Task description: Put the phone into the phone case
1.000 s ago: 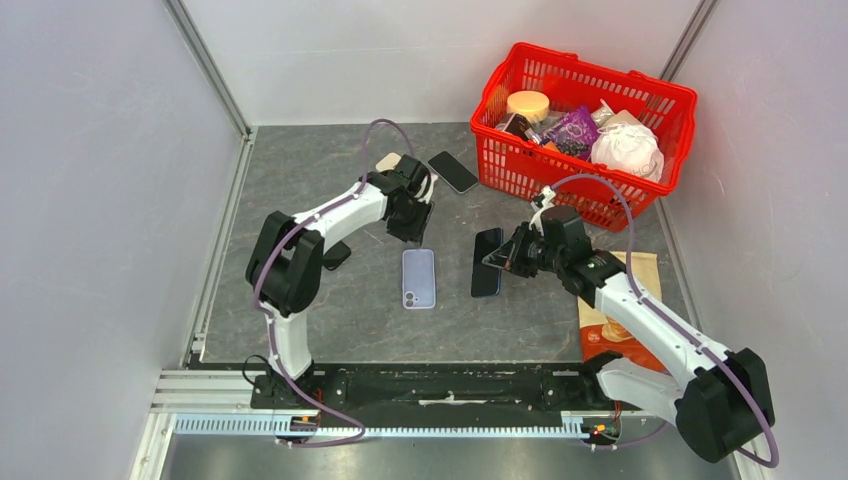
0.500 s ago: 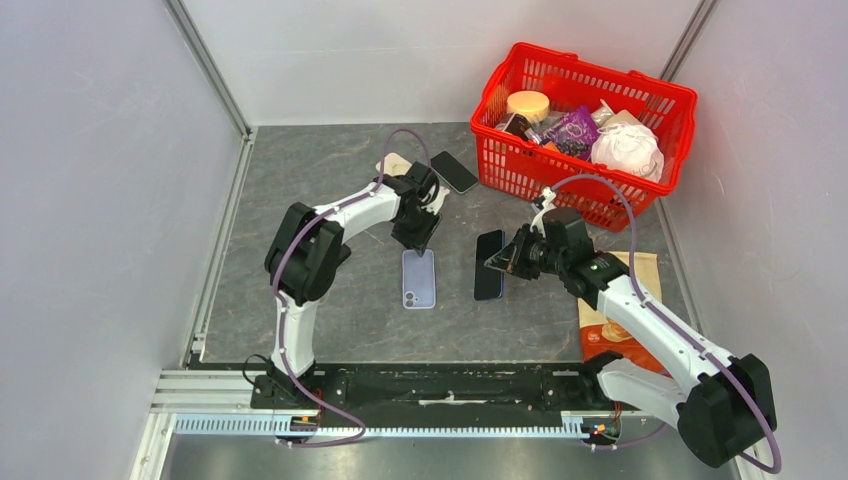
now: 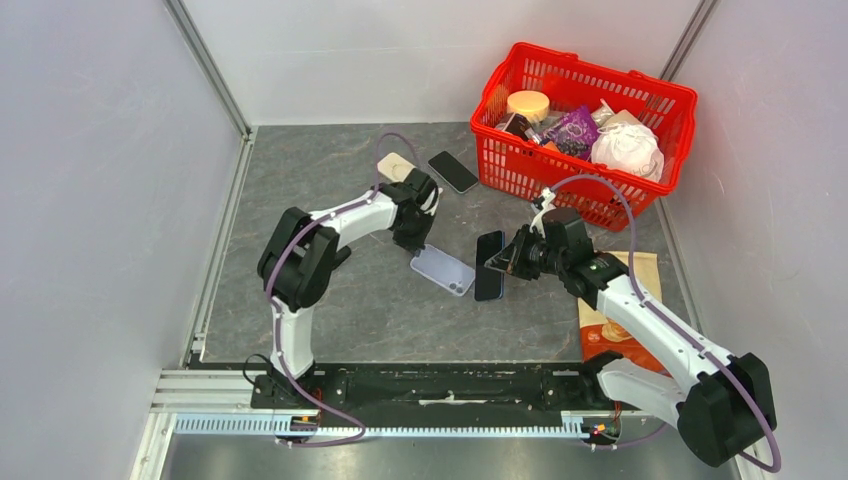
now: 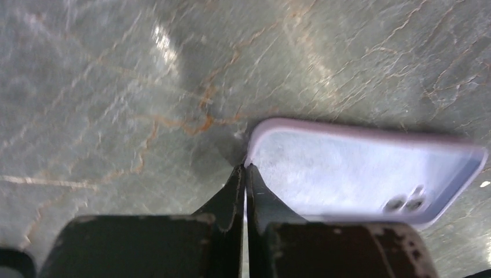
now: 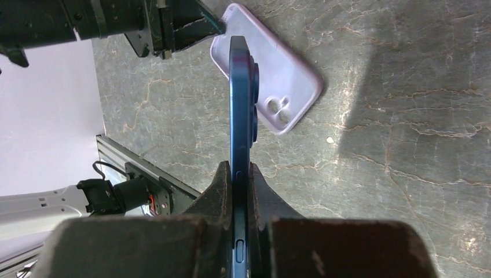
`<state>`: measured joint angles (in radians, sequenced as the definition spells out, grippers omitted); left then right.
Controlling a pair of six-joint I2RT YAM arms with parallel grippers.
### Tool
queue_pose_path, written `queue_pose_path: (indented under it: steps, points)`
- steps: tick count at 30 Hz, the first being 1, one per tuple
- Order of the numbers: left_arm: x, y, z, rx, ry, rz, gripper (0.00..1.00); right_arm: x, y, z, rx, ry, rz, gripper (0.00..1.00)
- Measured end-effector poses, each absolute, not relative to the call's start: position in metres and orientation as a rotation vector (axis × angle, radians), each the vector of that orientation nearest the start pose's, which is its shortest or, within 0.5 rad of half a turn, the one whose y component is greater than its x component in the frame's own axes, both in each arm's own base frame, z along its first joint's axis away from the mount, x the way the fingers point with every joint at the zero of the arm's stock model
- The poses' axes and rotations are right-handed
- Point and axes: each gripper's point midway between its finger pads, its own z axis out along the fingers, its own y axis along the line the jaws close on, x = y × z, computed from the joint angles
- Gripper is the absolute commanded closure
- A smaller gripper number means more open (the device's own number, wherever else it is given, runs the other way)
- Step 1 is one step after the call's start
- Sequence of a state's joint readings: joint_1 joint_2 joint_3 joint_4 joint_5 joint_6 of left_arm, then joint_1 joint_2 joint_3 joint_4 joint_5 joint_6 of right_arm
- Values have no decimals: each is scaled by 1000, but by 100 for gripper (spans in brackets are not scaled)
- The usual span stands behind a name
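Right now it's the lining-up step, I'd say. R gripper [image 5: 239,174] is clamped on the blue phone [image 5: 239,98], holding it on edge over the table, its far end just beside the lilac phone case [image 3: 443,270]. Case lies flat & skewed btw the two arms. L gripper [image 4: 244,169] is closed, tips at one case corner; can't tell if they pinch the rim or only touch it. Next move prob. calls for turning the phone flat, matching it to the case's long axis, then pressing in while L steadies the case.
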<state>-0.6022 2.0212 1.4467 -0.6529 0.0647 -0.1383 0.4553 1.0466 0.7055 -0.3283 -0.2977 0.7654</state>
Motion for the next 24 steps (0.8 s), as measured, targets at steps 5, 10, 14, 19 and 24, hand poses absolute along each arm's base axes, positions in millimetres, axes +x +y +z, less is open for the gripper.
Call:
queue_pose_path:
  steps: [5,10,14,19,24]
  points:
    - [314,-237,21,281,2799,-240,97,237,203,144,202,2398,947,100]
    - [261,-217,20,-197,2771,-314,60,239,201,139,207,2408,919,100]
    - [242,-228,26,-264,2740,-348,50,241,199,134,212,2417,895,100]
    - [268,-242,57,-178,2647,-335,45,242,198,133,213,2417,883,100]
    - [307,-259,98,29,2531,-305,45,243,197,132,215,2416,875,100]
